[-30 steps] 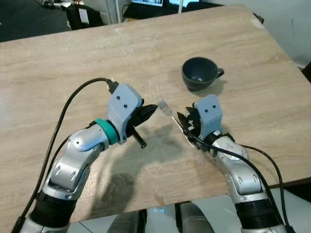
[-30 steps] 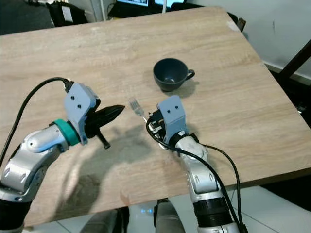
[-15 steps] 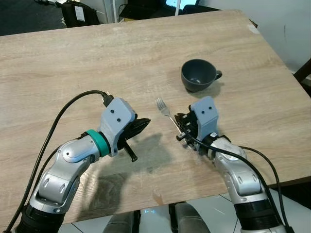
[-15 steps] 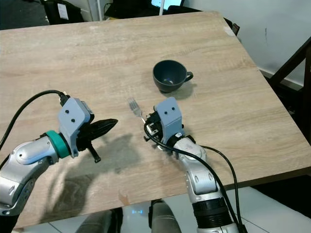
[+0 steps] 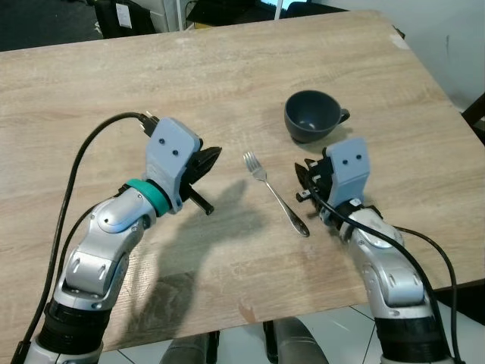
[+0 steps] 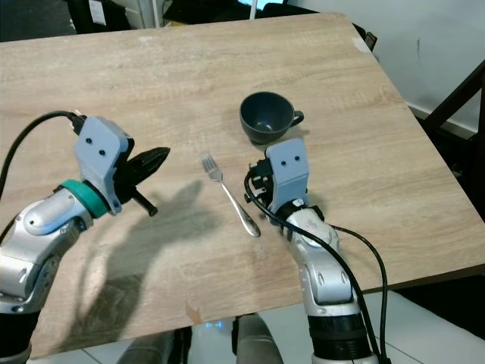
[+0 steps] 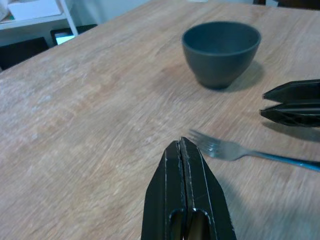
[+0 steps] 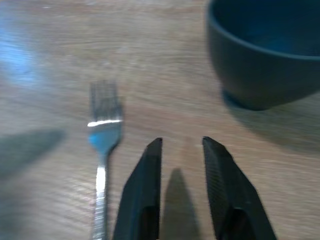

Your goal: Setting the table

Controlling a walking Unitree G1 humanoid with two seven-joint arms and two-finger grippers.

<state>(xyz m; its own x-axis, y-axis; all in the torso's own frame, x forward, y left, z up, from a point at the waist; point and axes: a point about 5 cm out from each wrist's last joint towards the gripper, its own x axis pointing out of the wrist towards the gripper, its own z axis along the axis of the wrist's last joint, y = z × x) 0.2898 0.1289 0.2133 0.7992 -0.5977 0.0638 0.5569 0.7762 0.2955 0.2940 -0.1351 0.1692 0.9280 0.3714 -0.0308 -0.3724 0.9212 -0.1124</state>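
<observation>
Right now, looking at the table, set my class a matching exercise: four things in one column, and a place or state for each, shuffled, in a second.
Things:
1. fork
2. cup
3. left gripper
4. right gripper

States:
A. fingers open, empty
B. lying flat between the two grippers
C. fingers shut, empty
D. upright, beyond the fork

Pairs: 1-B, 2-D, 3-C, 4-A

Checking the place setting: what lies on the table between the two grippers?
The fork lies flat between the left gripper and right gripper, touching neither, in both eye views.
</observation>
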